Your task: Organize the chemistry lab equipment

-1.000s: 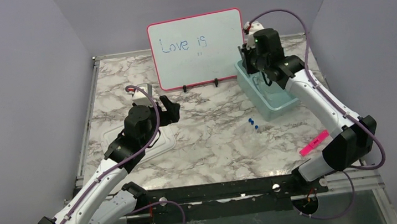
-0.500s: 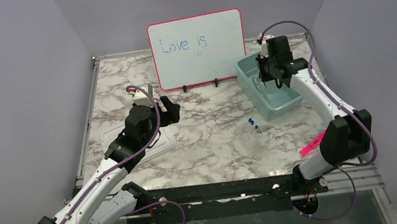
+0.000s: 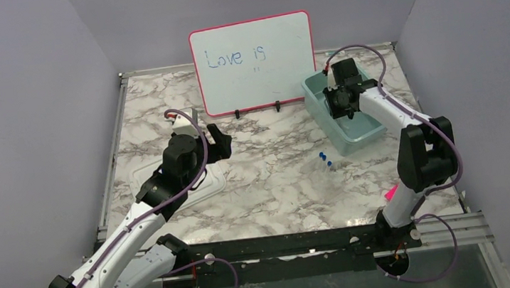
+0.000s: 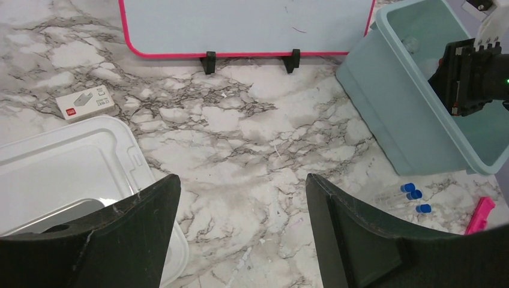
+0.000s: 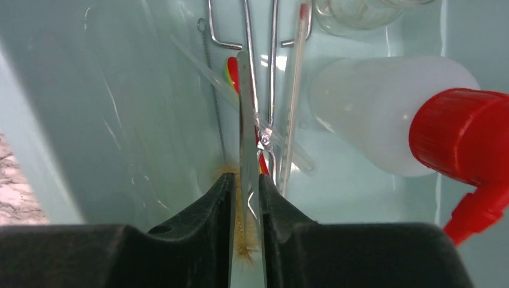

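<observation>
Right gripper (image 5: 245, 180) in teal bin (image 5: 90, 120)
Jaws narrowly flank metal tweezers (image 5: 246, 108), grip unclear; left gripper (image 4: 240, 180) gapes empty outside it.

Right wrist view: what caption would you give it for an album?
Right gripper straddling metal tweezers inside the teal bin, red-capped bottle alongside.

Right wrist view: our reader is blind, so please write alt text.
Metal tweezers sit between the narrowly spaced fingers of the right gripper, inside a pale teal bin. A white bottle with a red cap lies to the right.
</observation>
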`<control>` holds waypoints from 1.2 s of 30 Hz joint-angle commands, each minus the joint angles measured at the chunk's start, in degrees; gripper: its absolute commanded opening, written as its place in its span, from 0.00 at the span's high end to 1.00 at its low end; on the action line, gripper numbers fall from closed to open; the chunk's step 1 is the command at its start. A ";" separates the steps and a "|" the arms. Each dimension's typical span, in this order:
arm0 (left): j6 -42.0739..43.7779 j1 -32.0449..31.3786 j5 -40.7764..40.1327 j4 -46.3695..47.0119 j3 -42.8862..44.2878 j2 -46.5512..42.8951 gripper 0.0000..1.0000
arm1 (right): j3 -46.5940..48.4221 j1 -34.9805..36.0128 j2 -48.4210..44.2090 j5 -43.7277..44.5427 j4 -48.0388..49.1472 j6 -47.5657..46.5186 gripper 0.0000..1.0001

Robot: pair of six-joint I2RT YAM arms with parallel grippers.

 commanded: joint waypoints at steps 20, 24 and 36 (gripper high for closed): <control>-5.59 0.36 -12.08 -7.32 1.30 8.00 0.15 | 6.12 5.15 -19.50 -12.49 -5.12 3.98 0.55; -8.08 0.60 -11.41 -7.92 0.73 9.39 0.15 | 4.07 12.57 -20.73 -12.18 -3.44 8.97 0.55; -4.63 1.14 -21.72 -11.59 5.58 -4.52 0.14 | 1.09 38.52 -4.55 1.26 7.33 29.72 0.54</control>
